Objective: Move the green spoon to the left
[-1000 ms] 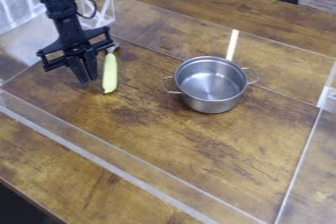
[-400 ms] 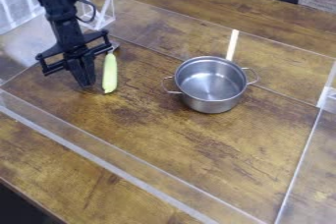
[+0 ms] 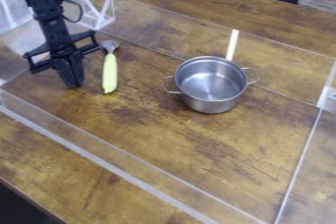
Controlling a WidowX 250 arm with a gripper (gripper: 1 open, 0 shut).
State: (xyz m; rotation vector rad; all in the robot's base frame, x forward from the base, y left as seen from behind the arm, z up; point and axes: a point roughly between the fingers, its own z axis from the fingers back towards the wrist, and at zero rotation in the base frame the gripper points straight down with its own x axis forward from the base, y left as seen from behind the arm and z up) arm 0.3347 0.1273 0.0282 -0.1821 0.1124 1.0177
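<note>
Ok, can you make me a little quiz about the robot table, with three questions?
1. True or false: the green spoon lies inside the pot.
2. Which is nearer the spoon: A) the hand or B) the pot?
3. Fill in: the spoon lies flat on the wooden ____.

Key: 1 false, it lies on the wood beside the pot. 2 A. 3 table.
</note>
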